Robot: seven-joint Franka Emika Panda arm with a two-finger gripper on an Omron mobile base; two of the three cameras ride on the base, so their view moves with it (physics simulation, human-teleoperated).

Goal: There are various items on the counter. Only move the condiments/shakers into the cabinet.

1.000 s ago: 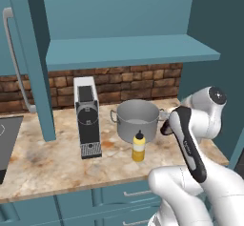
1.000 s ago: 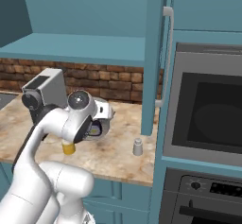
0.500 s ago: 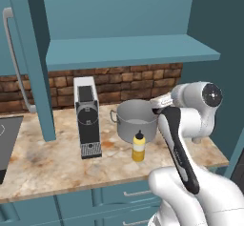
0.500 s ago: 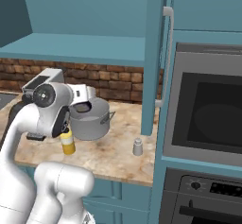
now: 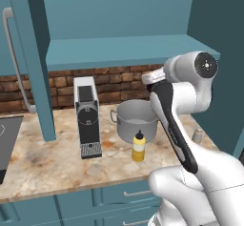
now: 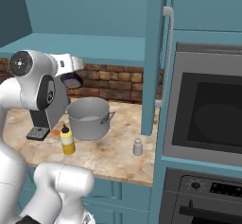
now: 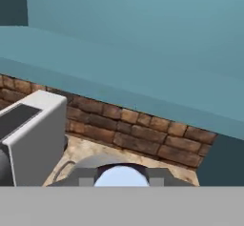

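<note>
Being held above the steel pot (image 6: pixel 88 118), just below the cabinet shelf (image 5: pixel 128 51), is the gripper (image 6: pixel 72 80), clamped on a dark bottle with a blue cap (image 6: pixel 73 81). The yellow squeeze bottle (image 5: pixel 138 146) is standing on the counter (image 5: pixel 43 170) just near of the pot, right of the coffee machine (image 5: pixel 87 116). The small shaker (image 6: pixel 137 147) is being left at the far right.

The beige-and-tan marbled counter (image 5: pixel 57 160) ran beneath a red-brown brick backsplash (image 5: pixel 119 79). On it stood the black-and-white coffee machine (image 5: pixel 87 118), the steel pot (image 5: pixel 137 120) to its right, the yellow squeeze bottle (image 5: pixel 138 147) just in front of the pot, and the small grey-white shaker (image 6: pixel 137 147) well apart towards the oven side.
</note>
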